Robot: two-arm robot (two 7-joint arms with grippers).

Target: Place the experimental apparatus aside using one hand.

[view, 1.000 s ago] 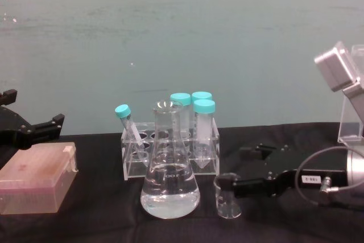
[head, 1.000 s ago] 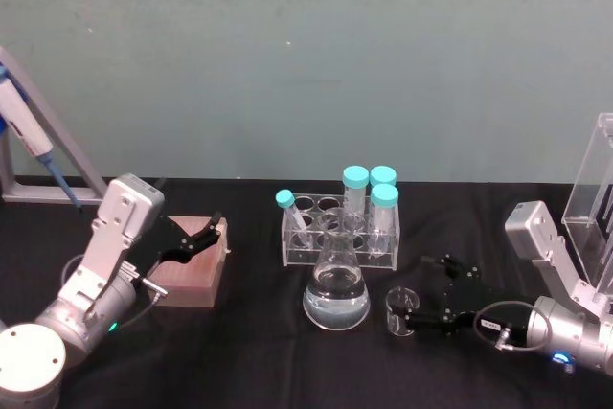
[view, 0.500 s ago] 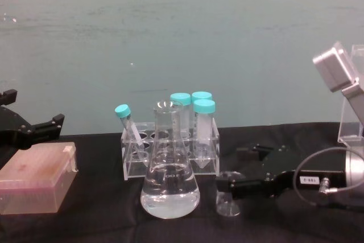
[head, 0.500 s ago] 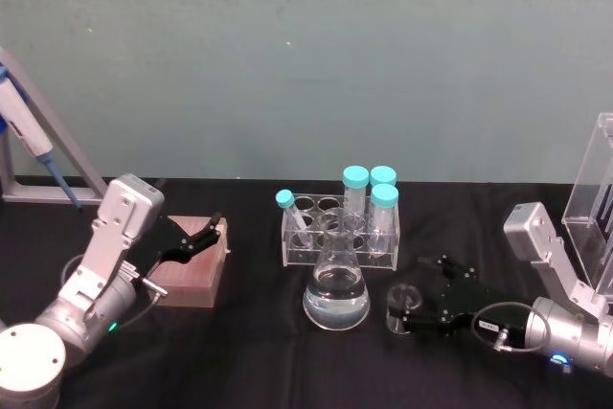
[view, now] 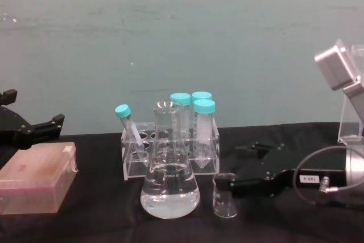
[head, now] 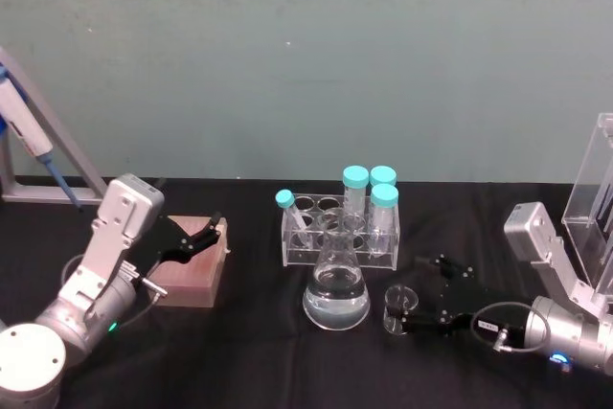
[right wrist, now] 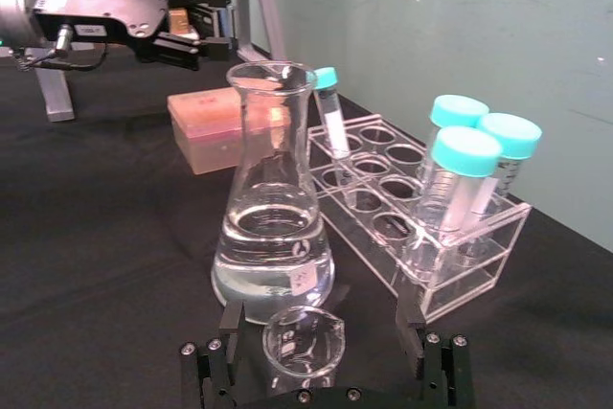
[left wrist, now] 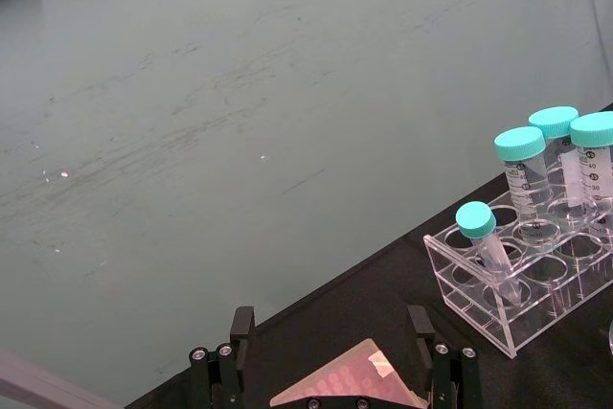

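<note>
1. Head view: the small beaker (head: 397, 309) stands upright, mouth up, just right of the conical flask (head: 336, 284) on the black table cloth (head: 249, 352). The right gripper (head: 414, 294) lies level, its fingers pointing toward the flask. There is bare cloth in front of the flask. The tube rack (head: 335, 232) stands close behind it, and the acrylic stand (head: 594, 198) is well to its right.
2. Left wrist view: the left gripper (left wrist: 329, 328) hangs spread wide, holding nothing, over a pink box (left wrist: 350, 385). The printed scales on the capped tubes (left wrist: 525, 174) are partly readable.
3. Right wrist view: the right gripper's fingers (right wrist: 230, 321) are spread wide. The beaker stands between them with a gap on each side, ungripped. The flask's white mark (right wrist: 302, 280) is unreadable.
4. Chest view: the white label (view: 310, 179) on the right gripper is unreadable. The near fingertip is just beside the beaker, and I cannot tell whether it touches.
</note>
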